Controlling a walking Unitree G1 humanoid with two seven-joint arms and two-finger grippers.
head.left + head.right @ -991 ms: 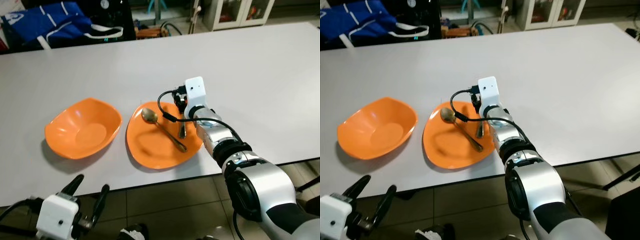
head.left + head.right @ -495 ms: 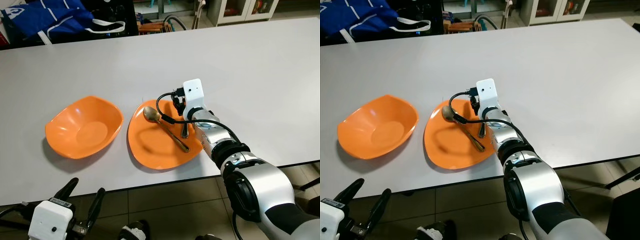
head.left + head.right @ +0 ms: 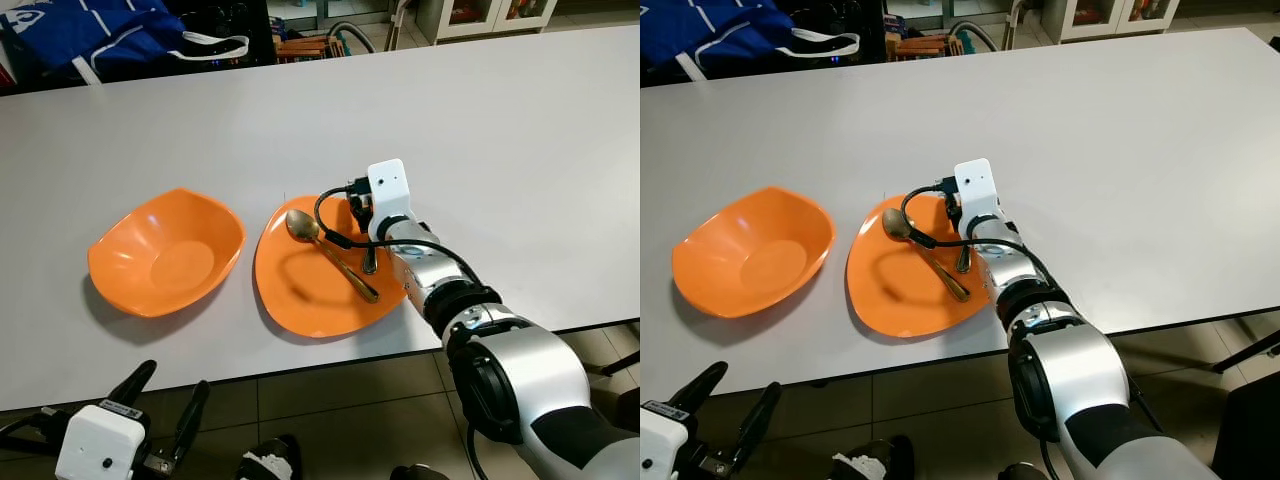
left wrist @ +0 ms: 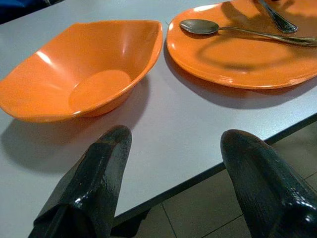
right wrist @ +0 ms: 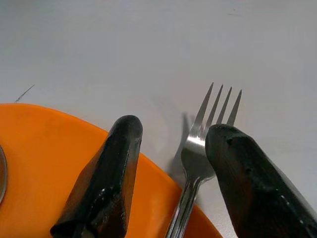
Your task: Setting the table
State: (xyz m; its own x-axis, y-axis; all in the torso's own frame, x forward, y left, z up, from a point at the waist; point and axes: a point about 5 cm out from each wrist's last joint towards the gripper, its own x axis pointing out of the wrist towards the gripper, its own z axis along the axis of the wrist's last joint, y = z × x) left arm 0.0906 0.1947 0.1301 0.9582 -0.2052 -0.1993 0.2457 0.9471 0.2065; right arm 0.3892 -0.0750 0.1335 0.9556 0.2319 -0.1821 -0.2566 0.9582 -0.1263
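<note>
Grey table (image 3: 520,150) runs wide across the head views, a blue bag (image 3: 95,30) on the floor beyond its far edge. Right gripper (image 3: 364,215) reaches over the far right rim of the orange plate (image 3: 300,300); a spoon (image 3: 325,252) lies on the plate just left of it, bowl end away from the robot, and a fork (image 3: 369,262) handle shows on the plate directly under the wrist. Orange bowl (image 3: 165,255) sits well left of that gripper, close beside the plate. Left gripper (image 3: 165,410) is at the near table edge, fingers spread. Left wrist view: fingers (image 4: 99,173) apart and empty, bowl and plate straight ahead on the table top. Right wrist view: fingers (image 5: 111,173) parted with nothing clamped; the fork lies between them, tines reaching off the plate rim onto the table, its neck hard against one finger, though contact cannot be confirmed.
</note>
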